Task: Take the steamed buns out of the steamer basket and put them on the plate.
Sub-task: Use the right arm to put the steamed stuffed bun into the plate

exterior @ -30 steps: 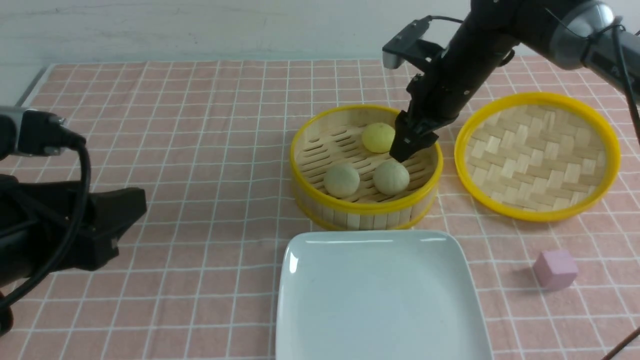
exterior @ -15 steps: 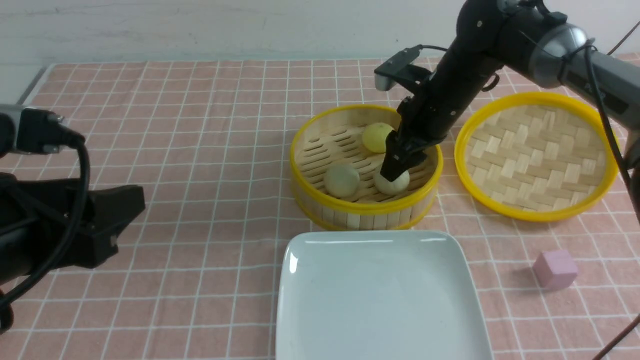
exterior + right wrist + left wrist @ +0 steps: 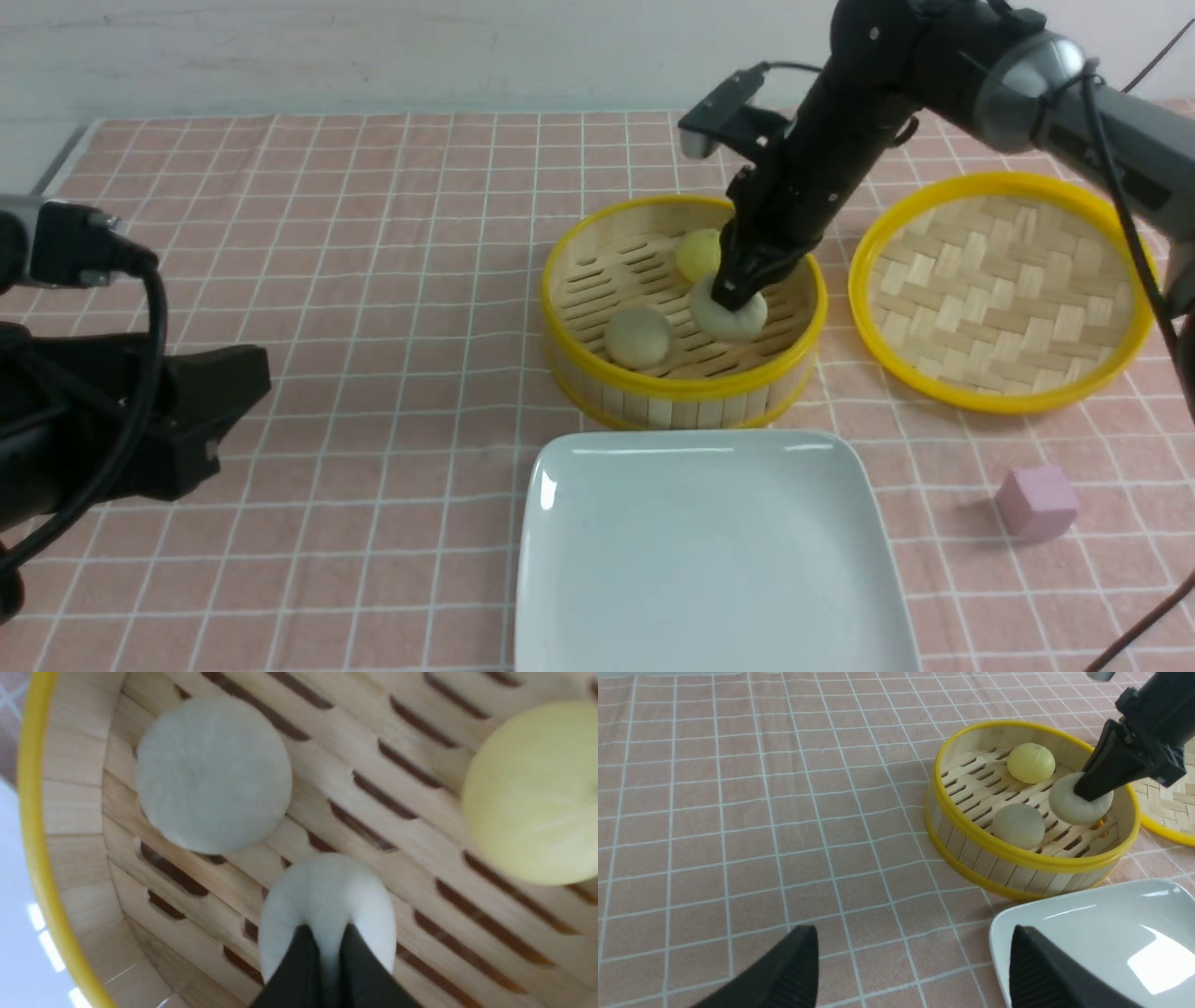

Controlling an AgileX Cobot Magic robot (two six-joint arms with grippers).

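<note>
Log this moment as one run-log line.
right jaws: shut on pale bun, within steamer basket | left jaws: open, holding nothing | rest in basket: yellow bun, second pale bun | plate: no buns

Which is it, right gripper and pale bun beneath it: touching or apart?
Touching. The right wrist view shows the right gripper pinching the pale bun between its fingers.

Bright, even light leaves only soft shadows. White glare streaks the plate (image 3: 1148, 961). The right wrist view is soft, its yellow bun (image 3: 537, 793) blurred.
</note>
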